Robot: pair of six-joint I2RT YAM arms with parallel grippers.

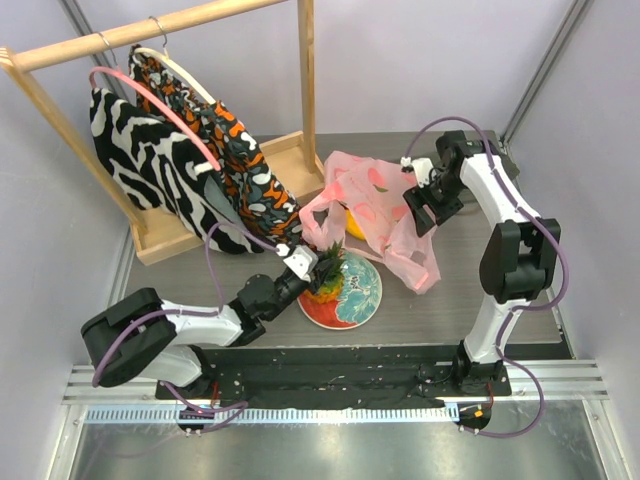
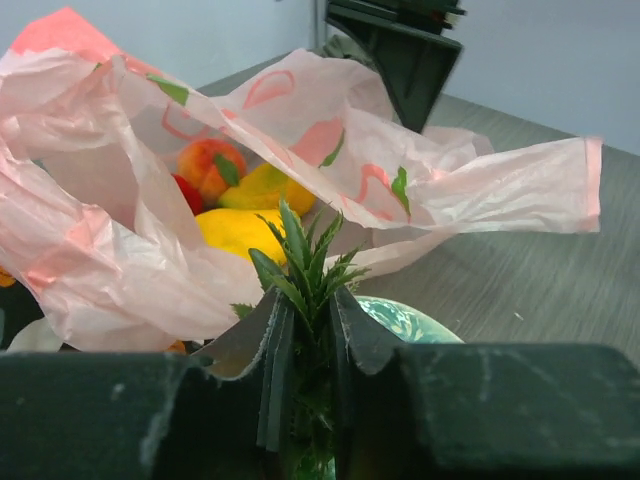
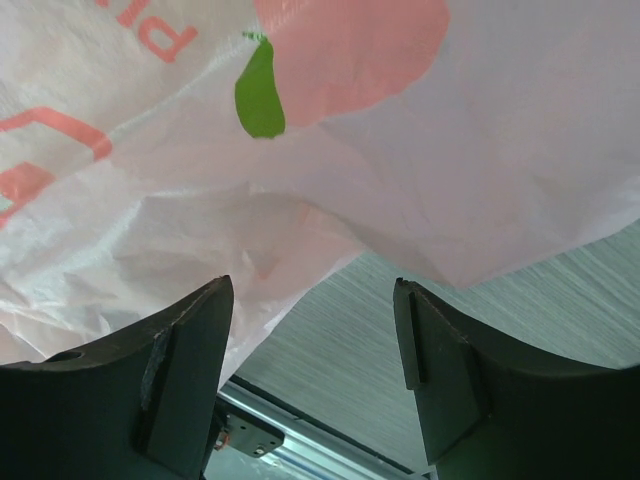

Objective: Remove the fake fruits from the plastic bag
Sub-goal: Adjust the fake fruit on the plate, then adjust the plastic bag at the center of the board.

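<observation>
Closest to the lens on the left wrist cam is the left gripper (image 2: 305, 335). Its fingers are pinched in tight on the green crown of the pineapple (image 2: 305, 262), and the leaves spike up out of the narrow gap. From the top cam, the orange body of the pineapple hangs over the near-left rim of the round red-and-teal plate (image 1: 362, 302). I honestly can't tell if it's resting on the plate or just above it.

Right behind that is the plastic bag (image 1: 378, 200), pink and see-through with peach prints. It lies crumpled on the table (image 1: 460, 300) past the plate, with its mouth facing the left arm. The rest of the fruit is inside. There's a yellow mango (image 2: 243, 230) at the front, a yellow-orange piece (image 2: 268, 188) behind it, and a peach-coloured piece (image 2: 208, 163) further back. A red piece (image 2: 186, 192) is tucked in beside that last one.

The right gripper (image 3: 312, 300) is at the bag's far right side with its fingers spread wide, not clamping anything. Bag film hangs just above and in front of them, with bare table showing in the gap. The film might be brushing one finger, but it's hard to say.

Off at the back left stands a wooden rack (image 1: 160, 28) with a zebra-print garment (image 1: 140, 165) and another patterned one hanging on it, right next to the bag.
</observation>
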